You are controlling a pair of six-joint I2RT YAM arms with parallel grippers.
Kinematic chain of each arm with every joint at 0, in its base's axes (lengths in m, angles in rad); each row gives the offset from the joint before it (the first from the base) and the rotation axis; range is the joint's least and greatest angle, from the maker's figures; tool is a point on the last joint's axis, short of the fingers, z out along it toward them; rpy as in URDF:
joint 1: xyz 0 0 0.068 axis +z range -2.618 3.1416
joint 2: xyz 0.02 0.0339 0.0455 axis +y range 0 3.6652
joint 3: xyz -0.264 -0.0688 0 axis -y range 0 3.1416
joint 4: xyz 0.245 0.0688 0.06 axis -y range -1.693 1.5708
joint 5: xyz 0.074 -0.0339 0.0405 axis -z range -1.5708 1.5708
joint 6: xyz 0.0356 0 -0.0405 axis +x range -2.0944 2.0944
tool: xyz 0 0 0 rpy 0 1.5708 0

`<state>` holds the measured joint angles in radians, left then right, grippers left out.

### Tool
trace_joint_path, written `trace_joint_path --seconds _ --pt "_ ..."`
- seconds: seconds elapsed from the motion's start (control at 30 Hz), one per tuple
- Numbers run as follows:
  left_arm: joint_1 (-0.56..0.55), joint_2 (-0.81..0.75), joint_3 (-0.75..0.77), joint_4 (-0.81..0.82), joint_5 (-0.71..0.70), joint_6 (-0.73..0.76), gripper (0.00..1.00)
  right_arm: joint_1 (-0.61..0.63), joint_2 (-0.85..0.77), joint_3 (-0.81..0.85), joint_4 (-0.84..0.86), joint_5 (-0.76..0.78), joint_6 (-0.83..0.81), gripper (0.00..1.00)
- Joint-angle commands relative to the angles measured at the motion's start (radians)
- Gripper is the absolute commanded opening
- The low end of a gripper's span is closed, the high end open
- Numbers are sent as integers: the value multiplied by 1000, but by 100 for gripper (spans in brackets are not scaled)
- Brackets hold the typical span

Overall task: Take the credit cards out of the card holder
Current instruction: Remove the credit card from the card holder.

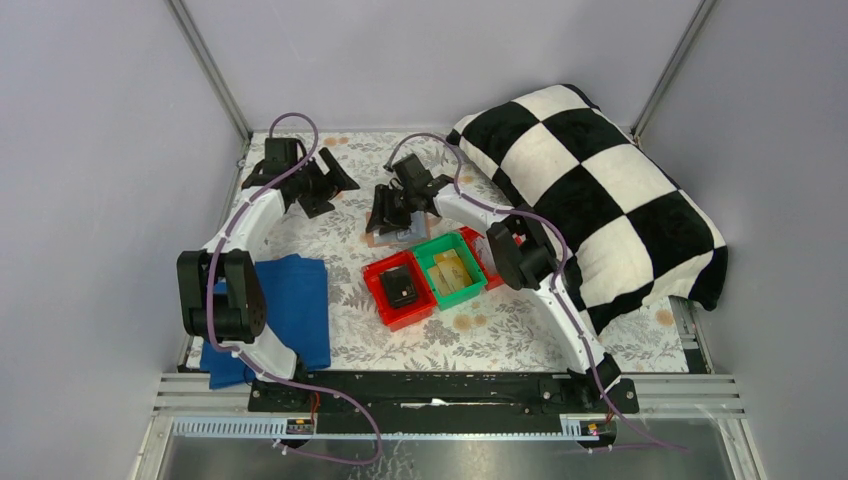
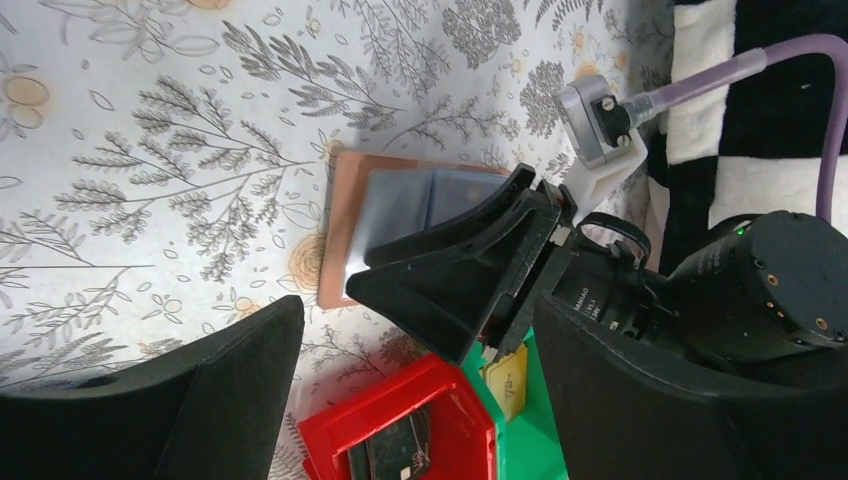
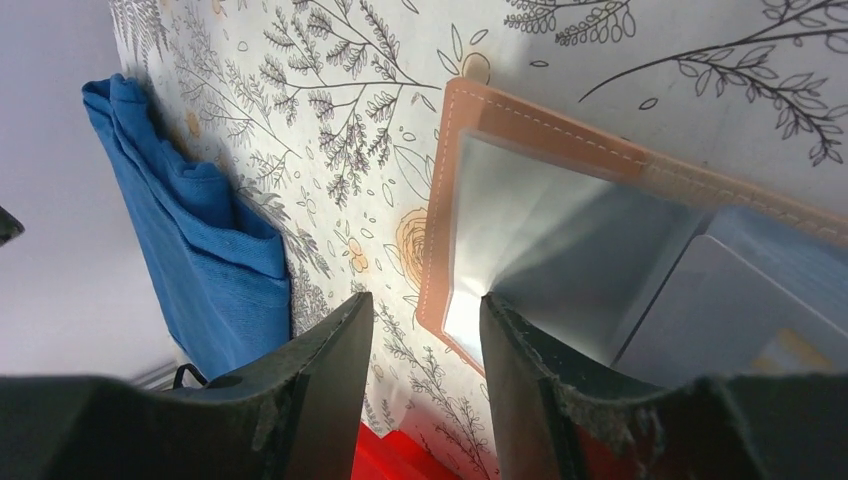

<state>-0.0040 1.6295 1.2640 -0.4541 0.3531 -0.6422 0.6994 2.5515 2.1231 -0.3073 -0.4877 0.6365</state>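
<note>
Salmon-pink leather folding card holder point(image 3: 560, 140) lies open near the middle of the table point(image 1: 500, 335). Right tool point(image 3: 425, 302), narrowly parted, straddles its rim and could drag it along, leaving the pale grey-blue credit cards point(image 3: 720, 290) slotted. Left tool point(image 1: 322, 188) hangs released.

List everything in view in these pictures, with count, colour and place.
card holder: one, salmon-pink with grey lining, open flat mid-table
credit cards: count unclear, pale grey-blue, in the holder's slots
red bins: two, either side of the green one, the right one partly hidden
green bin: one, centre
black item: one, in the left red bin
tan items: two, in the green bin
cloth: one, blue, front left
pillow: one, black-and-white checked, back right
tablecloth: one, white-grey floral
left gripper: open, empty, back left
right gripper: open, at the holder's corner
</note>
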Motion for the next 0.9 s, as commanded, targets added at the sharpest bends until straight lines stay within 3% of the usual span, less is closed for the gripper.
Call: trace_joint_path --seconds 0.0,0.2,0.37,0.67,0.87 --pt "0 -10 -29 70 97 -26 88 1 -29 -10 -68 54 -30 51" --pt "-4 -17 -64 154 207 -32 89 -10 -288 -270 116 91 -34 52" --pt "-34 -22 -89 232 229 -67 85 -24 -385 -375 153 154 -44 51" --pt "-118 59 -8 232 235 -85 80 -119 -438 -470 192 155 -29 45" --pt "-157 90 40 233 237 -94 79 -142 -416 -459 182 154 -24 35"
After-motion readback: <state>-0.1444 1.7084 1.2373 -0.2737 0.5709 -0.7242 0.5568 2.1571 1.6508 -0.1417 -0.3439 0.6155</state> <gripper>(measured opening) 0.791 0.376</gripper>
